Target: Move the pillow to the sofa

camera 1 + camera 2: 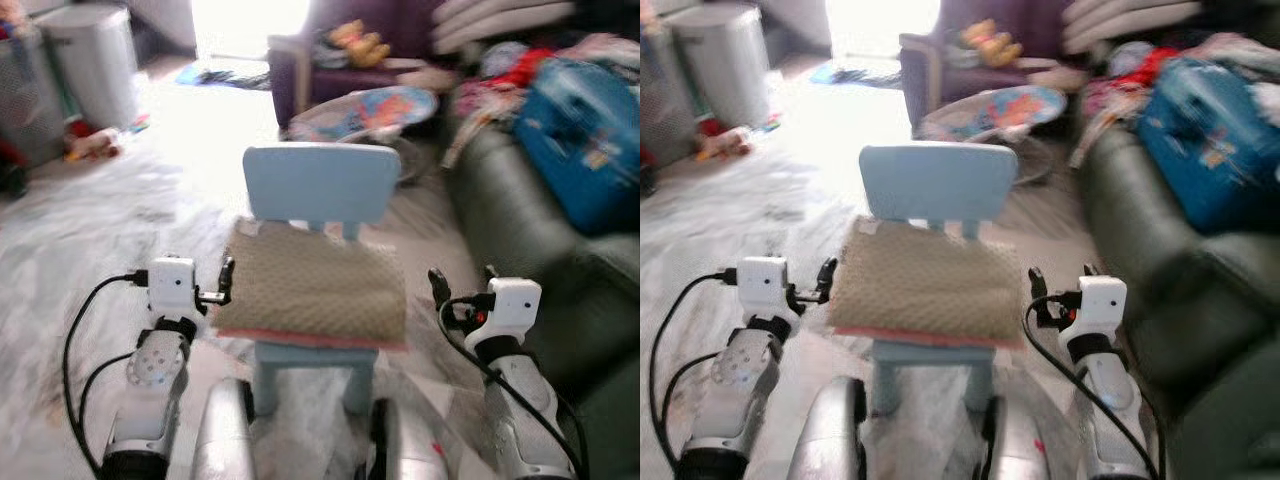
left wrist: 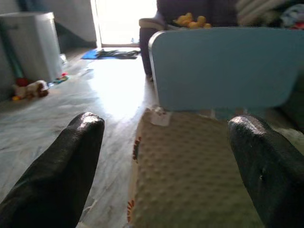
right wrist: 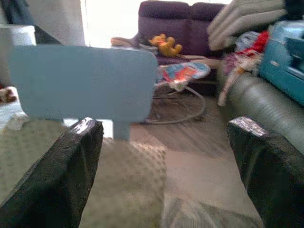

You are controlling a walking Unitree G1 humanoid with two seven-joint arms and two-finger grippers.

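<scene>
A beige dimpled pillow (image 1: 310, 285) with a pink lower edge lies flat on the seat of a small light-blue child's chair (image 1: 320, 185). My left gripper (image 1: 222, 283) hovers at the pillow's left edge, open; in the left wrist view the pillow (image 2: 190, 175) lies between and beyond the two black fingers (image 2: 61, 171). My right gripper (image 1: 464, 280) is open just off the pillow's right edge, a small gap apart; its wrist view shows the pillow (image 3: 118, 190) towards one finger and floor between them. The dark sofa (image 1: 520, 220) stands to the right.
A blue bag (image 1: 590, 140) and piled clothes lie on the dark sofa. Behind the chair are a baby bouncer (image 1: 365, 110) and a purple sofa (image 1: 370, 40) with toys. A white bin (image 1: 95, 60) stands at the far left. Pale floor spreads to the left.
</scene>
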